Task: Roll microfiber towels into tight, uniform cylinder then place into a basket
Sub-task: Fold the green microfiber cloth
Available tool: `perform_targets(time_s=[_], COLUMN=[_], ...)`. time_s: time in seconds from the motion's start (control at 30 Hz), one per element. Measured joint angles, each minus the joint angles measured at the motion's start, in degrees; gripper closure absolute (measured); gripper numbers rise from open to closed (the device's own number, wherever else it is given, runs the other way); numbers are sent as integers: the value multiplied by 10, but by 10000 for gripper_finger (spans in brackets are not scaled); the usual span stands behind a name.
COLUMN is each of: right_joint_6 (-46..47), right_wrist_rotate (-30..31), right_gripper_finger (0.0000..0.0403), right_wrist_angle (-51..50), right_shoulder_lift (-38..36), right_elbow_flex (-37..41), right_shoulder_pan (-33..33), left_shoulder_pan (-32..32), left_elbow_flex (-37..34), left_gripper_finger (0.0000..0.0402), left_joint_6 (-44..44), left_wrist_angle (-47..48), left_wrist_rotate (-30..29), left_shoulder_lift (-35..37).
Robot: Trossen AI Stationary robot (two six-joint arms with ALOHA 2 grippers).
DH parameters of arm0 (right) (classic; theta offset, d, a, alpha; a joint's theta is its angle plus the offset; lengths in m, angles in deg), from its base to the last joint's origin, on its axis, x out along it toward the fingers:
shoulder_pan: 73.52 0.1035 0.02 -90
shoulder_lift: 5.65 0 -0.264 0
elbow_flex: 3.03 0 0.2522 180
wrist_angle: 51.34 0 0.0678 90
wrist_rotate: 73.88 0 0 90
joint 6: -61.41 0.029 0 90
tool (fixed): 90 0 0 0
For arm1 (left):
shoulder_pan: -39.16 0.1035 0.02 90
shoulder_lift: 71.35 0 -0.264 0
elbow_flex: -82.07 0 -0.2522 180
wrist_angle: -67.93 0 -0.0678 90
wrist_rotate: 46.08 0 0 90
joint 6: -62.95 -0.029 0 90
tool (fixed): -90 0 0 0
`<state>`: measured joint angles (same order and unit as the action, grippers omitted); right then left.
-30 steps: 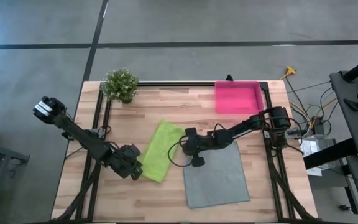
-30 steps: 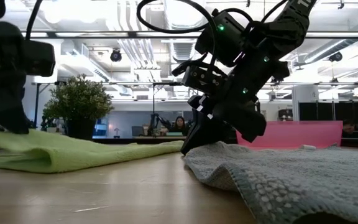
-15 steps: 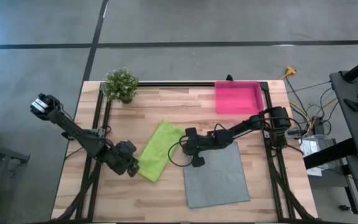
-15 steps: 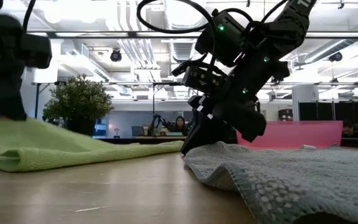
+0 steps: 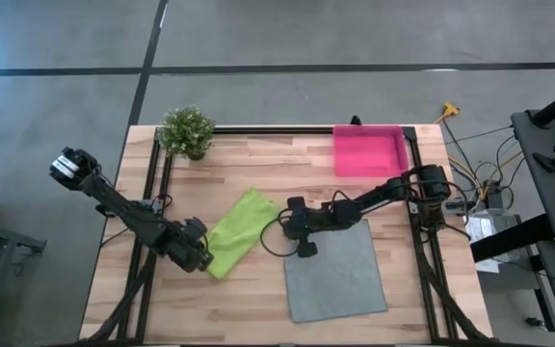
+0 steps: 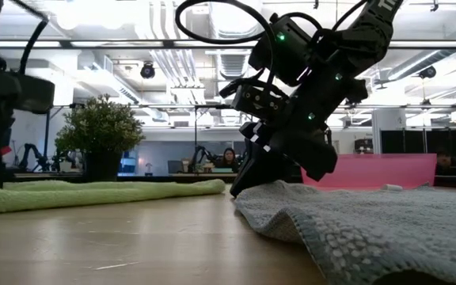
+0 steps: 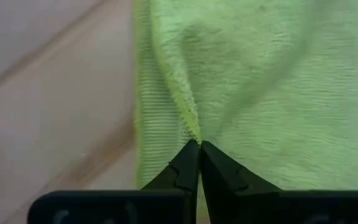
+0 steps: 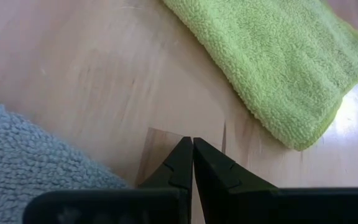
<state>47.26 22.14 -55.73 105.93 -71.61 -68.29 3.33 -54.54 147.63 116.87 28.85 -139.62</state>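
The lime green towel [image 5: 236, 229] lies as a folded strip, slanting across the table's left middle. My left gripper [image 5: 206, 258] is shut on its near left end [image 7: 199, 146]. The grey towel [image 5: 335, 275] lies flat at the near right. My right gripper [image 5: 285, 222] is shut at the grey towel's far left corner. In the right wrist view its tips [image 8: 192, 143] are over bare wood between the two towels. The pink basket [image 5: 367, 152] stands at the far right. My left gripper pinches a small raised fold [image 7: 191, 127] of the green towel's top layer between its two fingertips, near the strip's near left end. The fingers come steeply from above. The towel lies on the table, and a crease runs away from the pinch. My right gripper: I cannot tell whether its shut tips touch the wood or the grey towel's corner [image 6: 252, 191].
A small potted plant [image 5: 187, 130] stands at the far left corner. A black rail [image 5: 268, 129] runs along the far edge. Bare wood shows along the near left and between the towels.
My left gripper has gone a little toward the table's left edge and tipped more steeply down. With it the green towel's near end rose, swung left and settled flat again. The towel's far end stayed where it was.
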Motion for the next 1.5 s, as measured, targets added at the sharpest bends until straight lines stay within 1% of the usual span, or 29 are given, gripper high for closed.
perform_targets(time_s=[0.1, 0.17, 0.3, 0.37, 0.6, 0.73, 0.87, 0.97, 1.03, 1.17, 1.37, 1.5], right_joint_6=[0, 2, 2, 2, 2, 2, 2, 3, 10, 25, 31, 36], right_wrist_rotate=[0, 0, 0, 0, 1, 1, 1, 3, 3, 2, 1, 0], right_gripper_finger=[394, 394, 394, 394, 394, 394, 394, 394, 394, 394, 394, 394], right_wrist_angle=[2, 2, 5, 7, 8, 12, 17, 32, 55, 126, 273, 286], right_shoulder_lift=[0, 0, 0, 0, 0, 0, 0, 1, 1, 1, 9, 41], right_elbow_flex=[1, 1, 4, 6, 6, 7, 8, 8, 8, 8, 3, -31], right_shoulder_pan=[-2, -3, -4, -4, -4, -4, -4, -4, -4, -4, -11, -18], left_shoulder_pan=[-1, -1, -3, -3, -3, -3, -3, -3, -3, -3, -3, -3], left_elbow_flex=[16, 18, 21, 15, -6, 3, 6, 10, 14, 38, 91, 111], left_gripper_finger=[402, 402, 402, 402, 402, 402, 402, 402, 402, 402, 402, 402], left_joint_6=[-13, -9, 36, 46, 41, 42, 45, 46, 43, 5, -54, -57], left_wrist_angle=[5, 46, 112, 117, 18, 26, 26, -16, -54, -124, -122, -121], left_wrist_rotate=[-2, -2, -2, 1, 28, 30, 33, 49, 53, 50, 41, 41], left_shoulder_lift=[2, 1, -2, -9, -58, -80, -87, -97, -107, -133, -174, -194])
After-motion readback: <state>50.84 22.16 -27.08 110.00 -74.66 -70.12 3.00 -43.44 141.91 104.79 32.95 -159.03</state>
